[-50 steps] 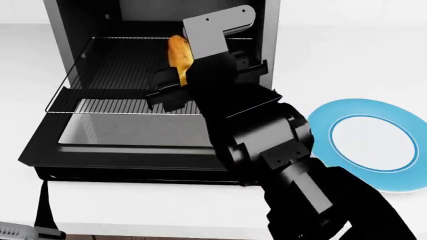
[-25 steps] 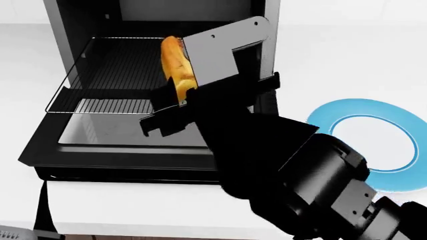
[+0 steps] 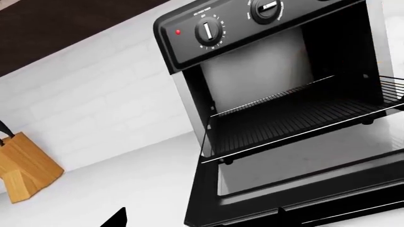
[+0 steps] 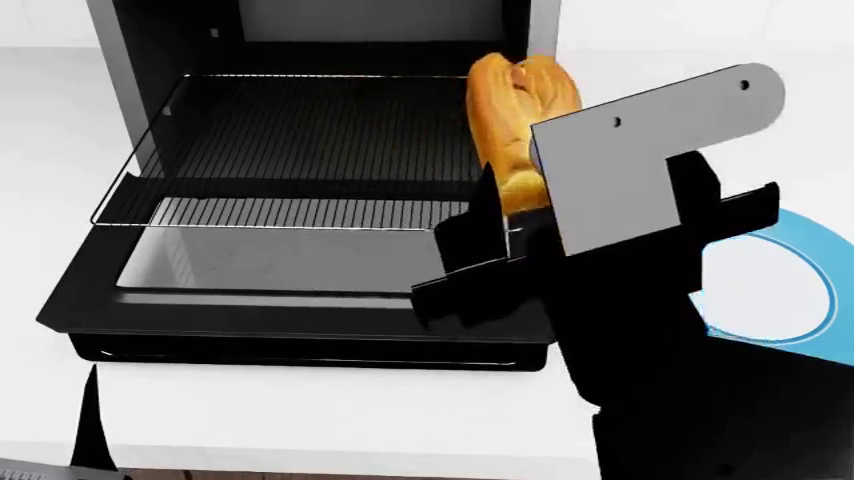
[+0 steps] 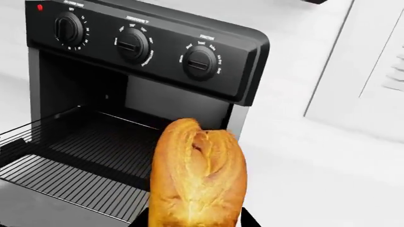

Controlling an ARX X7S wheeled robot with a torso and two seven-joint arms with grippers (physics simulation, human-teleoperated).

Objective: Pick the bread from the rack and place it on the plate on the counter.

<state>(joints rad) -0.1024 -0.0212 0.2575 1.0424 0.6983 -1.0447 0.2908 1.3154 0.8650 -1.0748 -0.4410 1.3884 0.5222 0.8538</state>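
The bread [image 4: 521, 115], a golden loaf with a split top, is held in the air at its lower end by my right gripper [image 4: 514, 215], which is shut on it. It hangs by the oven's right front edge, off the rack [image 4: 294, 150] and left of the plate [image 4: 801, 290]. The blue-rimmed plate lies on the white counter [image 4: 334, 420], partly hidden by my right arm. In the right wrist view the bread [image 5: 198, 175] fills the space between the dark fingers [image 5: 140, 221]. My left gripper [image 3: 202, 222] is open and holds nothing. The rack [image 3: 303, 118] is bare.
The black oven door [image 4: 267, 300] lies folded down in front of the rack, over the counter. Control knobs [image 5: 198, 64] run along the oven's top. A wooden knife block [image 3: 25, 165] stands on the counter to one side of the oven.
My right gripper has carried the bread off the rack and to the right, past the oven's right edge towards the plate. The rack is now bare.
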